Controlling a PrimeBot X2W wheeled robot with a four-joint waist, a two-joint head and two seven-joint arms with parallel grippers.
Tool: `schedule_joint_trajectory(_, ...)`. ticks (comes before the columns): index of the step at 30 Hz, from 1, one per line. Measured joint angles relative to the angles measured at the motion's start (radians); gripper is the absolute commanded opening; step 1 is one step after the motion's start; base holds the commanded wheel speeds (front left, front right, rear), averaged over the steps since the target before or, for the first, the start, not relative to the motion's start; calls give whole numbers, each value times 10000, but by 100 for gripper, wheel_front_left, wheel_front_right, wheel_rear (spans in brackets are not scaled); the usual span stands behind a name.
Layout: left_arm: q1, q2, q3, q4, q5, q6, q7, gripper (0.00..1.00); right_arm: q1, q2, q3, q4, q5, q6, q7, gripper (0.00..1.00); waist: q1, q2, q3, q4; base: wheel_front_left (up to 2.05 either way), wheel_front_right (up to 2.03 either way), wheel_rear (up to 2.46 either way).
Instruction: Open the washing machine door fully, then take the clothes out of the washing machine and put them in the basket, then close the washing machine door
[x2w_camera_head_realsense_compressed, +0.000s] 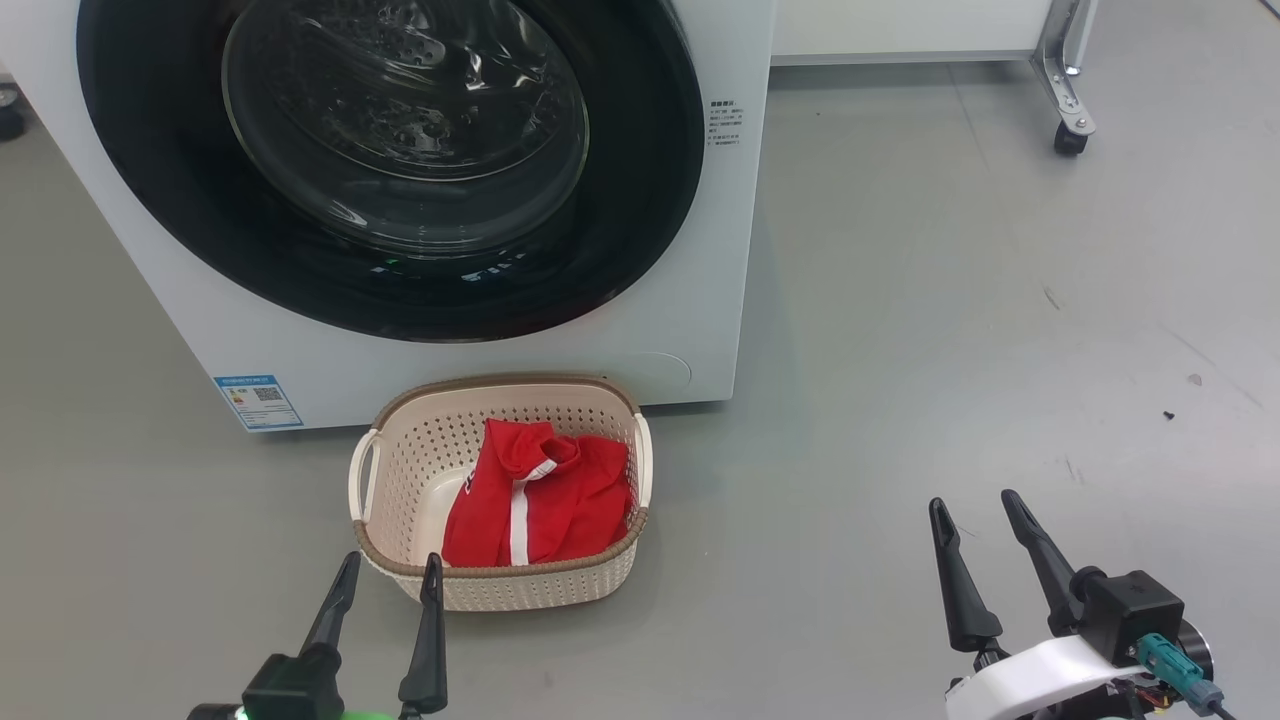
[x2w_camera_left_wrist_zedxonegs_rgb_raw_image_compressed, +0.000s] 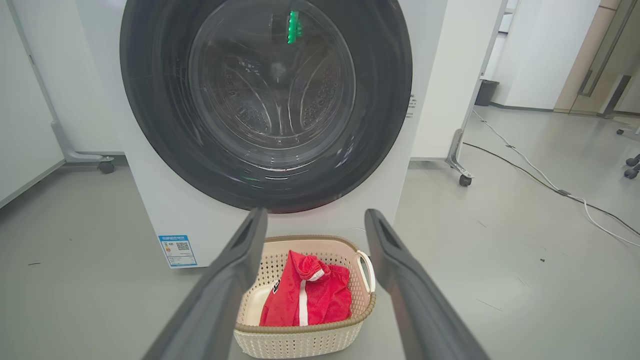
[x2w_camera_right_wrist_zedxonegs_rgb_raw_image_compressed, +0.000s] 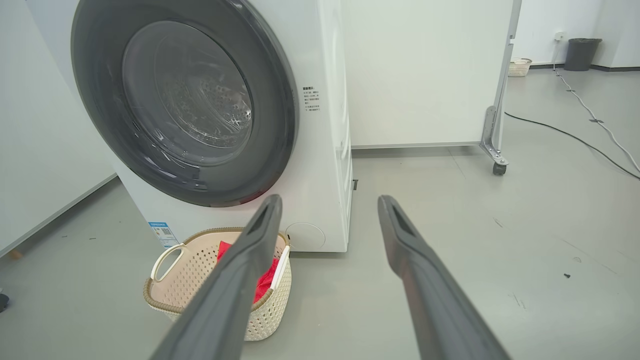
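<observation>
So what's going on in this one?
Nothing is being handled right now. The red jersey lies in the basket, which stands on the floor in front of the washing machine. The machine's door looks shut. The left gripper hovers open by the basket's near rim, and the right gripper is open off to the side. Both are empty, so the job looks done.

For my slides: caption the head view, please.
Red jersey in the basket before the closed washing machine door; left pincer and right pincer open, empty.
</observation>
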Motion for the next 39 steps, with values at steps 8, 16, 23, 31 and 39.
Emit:
schedule_joint_trajectory(8,0,0,-4,-6,0,0,0,100,10,-4,-65,-40,-40,13,0,100,0,0,-31,18,0,0,0)
schedule_joint_trajectory(16,6,-31,-36,119,0,2,17,0,42,17,-69,54,-100,86,4,0,0,0,-52,35,0,0,0)
schedule_joint_trajectory(23,213,-75,-75,431,-219,0,48,0,273,127,-50,410,88,90,13,0,0,0,-49,47,0,0,0)
schedule_joint_trajectory(31,258,-75,-54,274,-1175,-228,61,0,273,213,-157,341,1091,104,119,0,0,0,-39,87,0,0,0)
schedule_joint_trajectory(39,250,-77,230,222,-2481,-349,364,0,245,299,-474,343,2284,178,430,0,0,0,-31,118,0,0,0)
